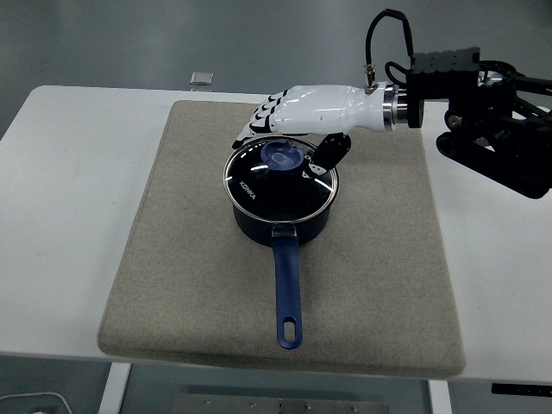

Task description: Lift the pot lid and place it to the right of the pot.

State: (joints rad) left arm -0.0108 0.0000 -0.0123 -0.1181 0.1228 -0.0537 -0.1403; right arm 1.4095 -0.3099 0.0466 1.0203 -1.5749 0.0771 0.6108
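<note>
A dark blue pot (282, 220) stands on the grey mat (190, 259), its long blue handle (287, 293) pointing toward the near edge. A glass lid (281, 178) with a blue knob (281, 155) sits on the pot. My right hand (289, 134), white with black fingertips, comes in from the right and hovers low over the lid. Its fingers (254, 122) are spread past the knob's far side and its thumb (328, 153) hangs down at the knob's right. It holds nothing. The left hand is out of view.
The mat lies on a white table (60, 190). Bare mat (388, 224) lies to the right of the pot. A small grey object (202, 78) sits at the table's far edge. The black right arm (483, 112) reaches over the table's right side.
</note>
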